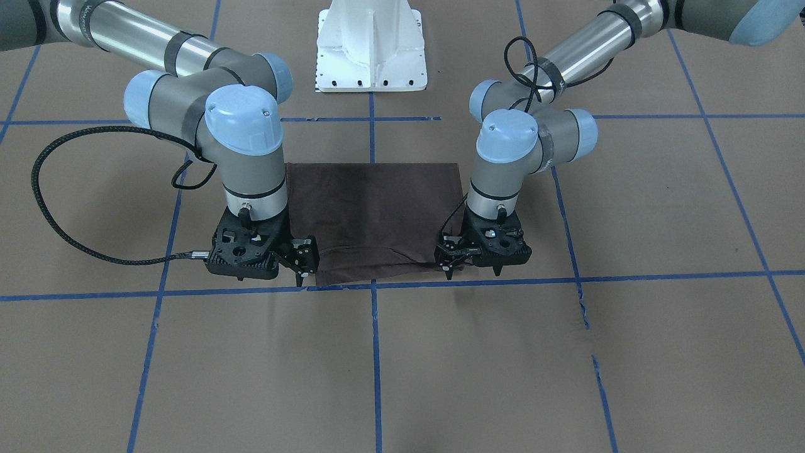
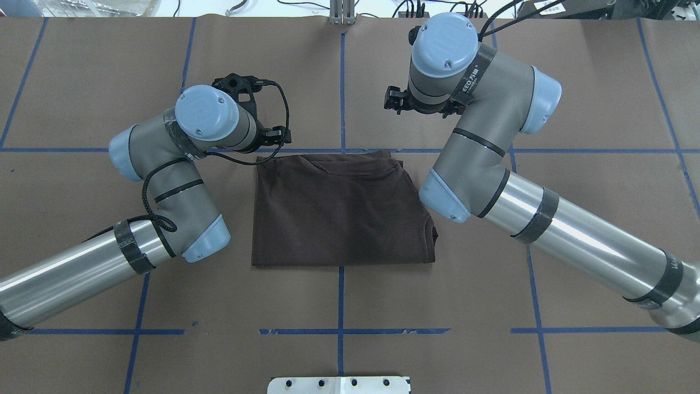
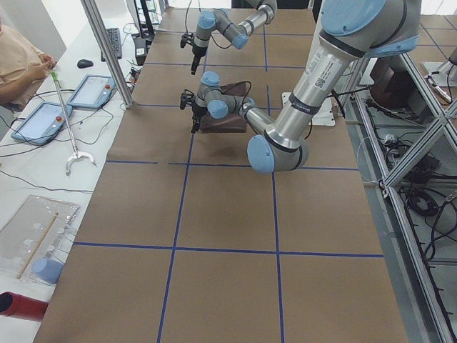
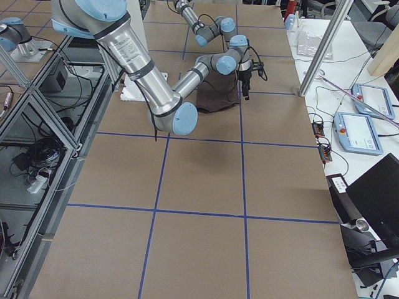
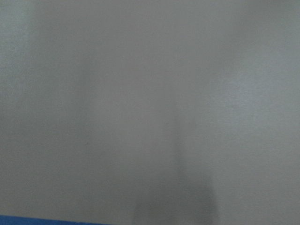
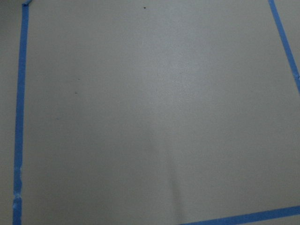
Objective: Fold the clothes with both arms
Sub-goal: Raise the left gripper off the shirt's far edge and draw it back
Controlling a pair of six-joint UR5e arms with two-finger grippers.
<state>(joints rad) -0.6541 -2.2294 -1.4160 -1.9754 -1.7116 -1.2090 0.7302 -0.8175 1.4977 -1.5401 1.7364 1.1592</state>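
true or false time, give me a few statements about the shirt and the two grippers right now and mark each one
1. The T-shirt lies folded into a rough rectangle on the table. True.
2. Both wrist views show shirt fabric. False: they show only brown table paper and blue tape.
3. The left gripper and the right gripper stand at the two corners of the shirt's edge farthest from the white base. True.
4. A second garment lies beside the shirt. False: only one shirt is on the table.
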